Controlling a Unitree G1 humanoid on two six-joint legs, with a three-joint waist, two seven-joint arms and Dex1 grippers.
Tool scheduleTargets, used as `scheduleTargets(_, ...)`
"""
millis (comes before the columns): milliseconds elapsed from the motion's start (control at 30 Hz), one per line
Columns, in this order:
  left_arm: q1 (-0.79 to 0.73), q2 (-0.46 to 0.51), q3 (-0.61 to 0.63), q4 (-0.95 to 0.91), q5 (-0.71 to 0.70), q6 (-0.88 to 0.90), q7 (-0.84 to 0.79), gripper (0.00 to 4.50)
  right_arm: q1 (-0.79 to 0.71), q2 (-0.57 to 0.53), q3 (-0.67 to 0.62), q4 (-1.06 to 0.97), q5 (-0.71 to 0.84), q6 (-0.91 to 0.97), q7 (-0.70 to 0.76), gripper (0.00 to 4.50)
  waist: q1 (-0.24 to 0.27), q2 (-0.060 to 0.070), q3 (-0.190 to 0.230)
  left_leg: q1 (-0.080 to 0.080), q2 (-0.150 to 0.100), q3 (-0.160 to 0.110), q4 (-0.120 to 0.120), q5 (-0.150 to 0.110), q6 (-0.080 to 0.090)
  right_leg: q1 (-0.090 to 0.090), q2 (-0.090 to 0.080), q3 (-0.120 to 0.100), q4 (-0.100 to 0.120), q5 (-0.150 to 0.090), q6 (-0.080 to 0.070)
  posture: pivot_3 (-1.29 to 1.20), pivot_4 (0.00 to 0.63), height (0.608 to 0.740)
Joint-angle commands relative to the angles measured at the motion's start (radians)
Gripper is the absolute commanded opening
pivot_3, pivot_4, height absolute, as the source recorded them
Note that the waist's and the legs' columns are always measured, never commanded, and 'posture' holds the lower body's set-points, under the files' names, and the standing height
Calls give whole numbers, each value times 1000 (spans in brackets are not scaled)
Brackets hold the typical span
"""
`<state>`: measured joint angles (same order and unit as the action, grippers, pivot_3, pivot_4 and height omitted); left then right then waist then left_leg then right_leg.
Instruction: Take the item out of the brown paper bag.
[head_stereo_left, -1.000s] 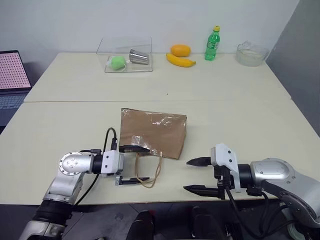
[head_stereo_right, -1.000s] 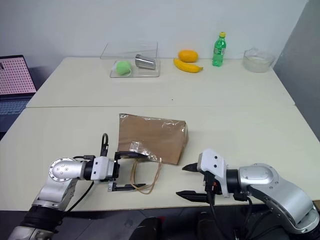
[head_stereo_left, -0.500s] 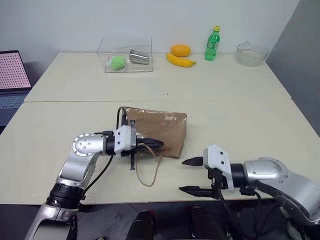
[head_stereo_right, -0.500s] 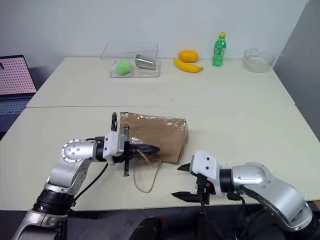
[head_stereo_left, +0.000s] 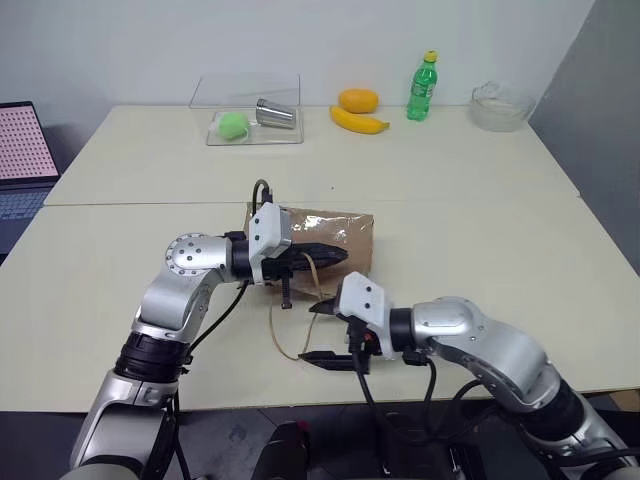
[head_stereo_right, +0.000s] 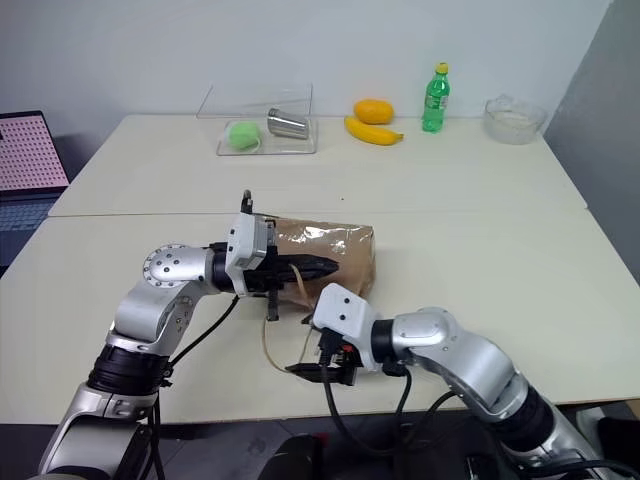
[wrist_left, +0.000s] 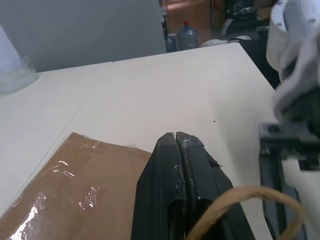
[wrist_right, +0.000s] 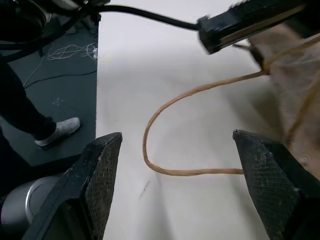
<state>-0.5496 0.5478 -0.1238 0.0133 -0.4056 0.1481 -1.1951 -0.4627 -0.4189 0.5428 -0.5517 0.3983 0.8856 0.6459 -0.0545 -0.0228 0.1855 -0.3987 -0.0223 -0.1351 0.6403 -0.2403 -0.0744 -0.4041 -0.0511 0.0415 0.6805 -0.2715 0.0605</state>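
Note:
The brown paper bag (head_stereo_left: 345, 232) lies flat on the near table, its mouth facing me. My left gripper (head_stereo_left: 343, 256) reaches level over the bag's near edge, shut on one tan cord handle (head_stereo_left: 300, 275). In the left wrist view its fingers (wrist_left: 175, 165) are pressed together, with the cord (wrist_left: 240, 197) beside them. My right gripper (head_stereo_left: 325, 332) is open just in front of the bag's mouth. The second cord loop (wrist_right: 170, 145) lies on the table between its fingers (wrist_right: 100, 185). The item is hidden.
At the back of the far table stand a clear box (head_stereo_left: 250, 120) with a green ball and a metal cup, a banana (head_stereo_left: 360, 122), an orange (head_stereo_left: 360, 100), a green bottle (head_stereo_left: 424, 87) and a glass bowl (head_stereo_left: 500, 105). A laptop (head_stereo_left: 25, 150) sits at the left. A person's shoe (wrist_right: 57, 130) is on the floor.
My left gripper rose and swung right over the bag's near edge, then shut on the cord handle. The right gripper moved left to the bag's mouth and stayed open.

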Motion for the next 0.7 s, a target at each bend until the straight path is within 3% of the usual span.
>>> scheduleTargets(33, -25, -8, 1, 3, 12, -5, 3, 15, -24, 46, 24, 22, -16, 17, -22, 3734, -1, 0, 0, 0, 0, 0, 0, 0, 0, 0, 0, 0, 0, 0, 0, 0, 150, 740)
scheduleTargets(633, -86, -55, 3, 88, 49, -59, -1, 15, -63, 227, 53, 198, -68, 129, -104, 3734, -2, 0, 0, 0, 0, 0, 0, 0, 0, 0, 0, 0, 0, 0, 0, 0, 150, 740)
scheduleTargets(700, -97, -66, 3, 107, 56, -73, 3, 0, -67, 240, 50, 209, -74, 136, -116, 3327, -3, 0, 0, 0, 0, 0, 0, 0, 0, 0, 0, 0, 0, 0, 0, 0, 150, 740)
